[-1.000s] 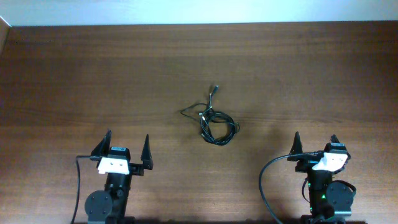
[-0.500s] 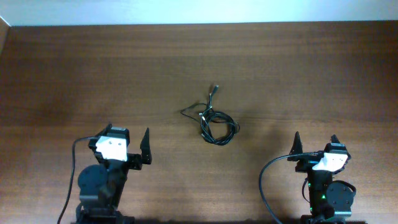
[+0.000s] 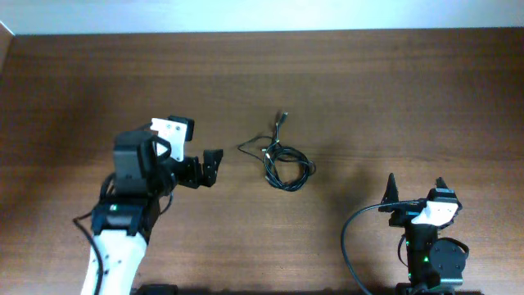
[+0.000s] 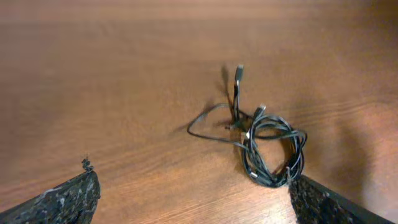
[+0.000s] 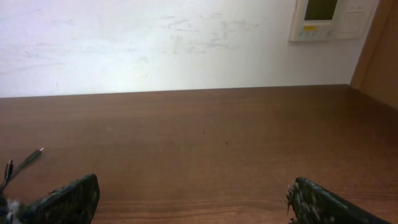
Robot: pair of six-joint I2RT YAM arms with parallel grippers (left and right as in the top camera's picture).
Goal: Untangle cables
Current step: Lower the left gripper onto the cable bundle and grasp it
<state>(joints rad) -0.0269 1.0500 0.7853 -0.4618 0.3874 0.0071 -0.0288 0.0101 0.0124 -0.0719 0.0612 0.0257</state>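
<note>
The cables (image 3: 283, 161) lie in a small black tangle near the middle of the surface (image 3: 393, 90). The bunch is a tight coil, with a thin strand curling off to its left and a plug end pointing toward the far edge. The left fingers (image 3: 212, 163) hang near its left side, spread wide and empty, not touching it. From the left wrist, the coil (image 4: 270, 149) sits ahead between the tips, close to the right-hand one (image 4: 326, 202). The right fingers (image 3: 390, 192) stand well apart at the near right, also wide open and empty.
</note>
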